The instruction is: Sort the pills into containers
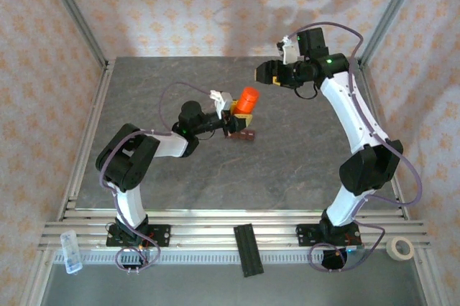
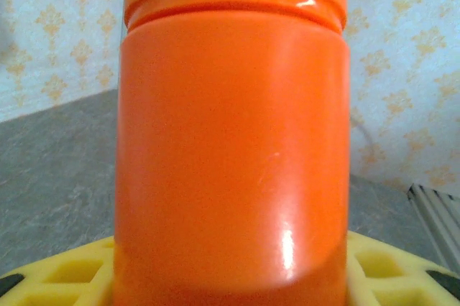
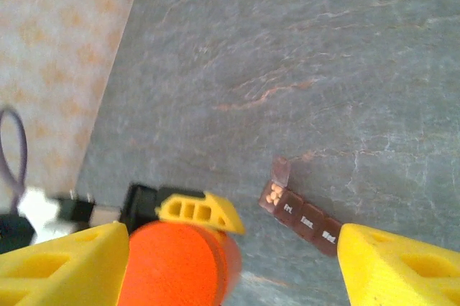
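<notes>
The grey desk (image 1: 302, 169) carries both arms. The left one reaches in low toward the middle, and the right one is arched high over the far side.

The left fingers (image 1: 245, 107) are clenched round an orange bottle (image 2: 230, 148), which stands between their yellow pads in the left wrist view. I cannot tell whether its cap is on. The right fingers (image 3: 65, 266) are spread wide and grasp nothing. They look down on the bottle from well above.

The containers (image 3: 305, 218), a short dark red-brown bar of joined compartments, lie flat on the desk just beside the bottle on its near side. In the top view the bar's long axis runs roughly left to right. The end compartment closest to the bottle has its lid tipped up, and a few small pale pills (image 3: 274, 193) lie in it. The other lids look closed.

As I judge it, the next move turns on the bottle's mouth and that row. The left arm is much the nearer. The bar's remaining compartments stretch away from the bottle, so either the bottle must travel along that axis or the right fingers must come down to the lids.
</notes>
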Controlling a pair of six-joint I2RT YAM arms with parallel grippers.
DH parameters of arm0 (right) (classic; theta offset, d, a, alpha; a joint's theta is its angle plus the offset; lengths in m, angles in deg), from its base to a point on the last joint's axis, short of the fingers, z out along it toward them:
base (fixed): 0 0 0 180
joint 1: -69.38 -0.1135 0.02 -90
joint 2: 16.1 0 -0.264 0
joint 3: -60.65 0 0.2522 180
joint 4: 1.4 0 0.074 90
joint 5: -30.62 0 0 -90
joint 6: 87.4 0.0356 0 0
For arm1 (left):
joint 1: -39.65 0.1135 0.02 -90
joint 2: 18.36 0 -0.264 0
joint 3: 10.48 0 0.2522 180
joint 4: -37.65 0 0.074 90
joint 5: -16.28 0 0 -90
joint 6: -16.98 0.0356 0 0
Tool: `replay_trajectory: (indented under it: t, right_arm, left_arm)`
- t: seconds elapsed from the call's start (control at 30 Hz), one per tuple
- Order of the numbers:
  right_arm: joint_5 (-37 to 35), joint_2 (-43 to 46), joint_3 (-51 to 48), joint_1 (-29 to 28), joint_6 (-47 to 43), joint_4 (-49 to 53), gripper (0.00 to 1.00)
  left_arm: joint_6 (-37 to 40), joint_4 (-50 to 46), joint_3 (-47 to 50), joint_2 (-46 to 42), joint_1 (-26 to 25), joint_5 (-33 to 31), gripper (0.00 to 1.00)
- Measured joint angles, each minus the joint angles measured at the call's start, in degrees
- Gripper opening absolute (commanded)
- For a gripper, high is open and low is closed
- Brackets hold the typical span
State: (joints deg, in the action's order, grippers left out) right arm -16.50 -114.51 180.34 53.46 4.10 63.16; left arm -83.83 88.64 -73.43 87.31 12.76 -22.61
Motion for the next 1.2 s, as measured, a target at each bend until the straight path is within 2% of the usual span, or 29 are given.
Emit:
replay_trajectory:
  t: [0.2,0.5,0.7,0.87,1.03,1.2]
  right_arm:
    - [5.88,0.02,-0.07,-0.26,-9.03,3.28,0.75]
    - [8.48,0.0,-0.04,-1.33,-12.5,5.27,0.74]
    - [8.85,-0.17,-0.04,-2.34,-13.14,5.44,0.63]
    - [9.42,-0.96,-0.04,-2.43,-13.11,5.44,0.58]
    - [9.66,-1.4,-0.04,-2.56,-12.81,5.4,0.44]
    - [7.91,-1.4,-0.04,-3.08,-9.6,4.87,0.38]
  left_arm:
    - [-3.54,0.52,-1.64,0.0,0.44,3.67,0.0]
    - [-5.88,0.7,-2.54,0.13,0.44,5.84,0.0]
    - [-6.1,0.7,-2.54,0.35,0.44,6.05,0.0]
    - [-6.34,0.68,-2.54,0.39,0.44,6.16,0.0]
    - [-6.73,0.59,-2.54,0.59,0.52,6.54,0.0]
    - [-6.62,0.15,-2.54,0.59,0.7,6.34,0.0]
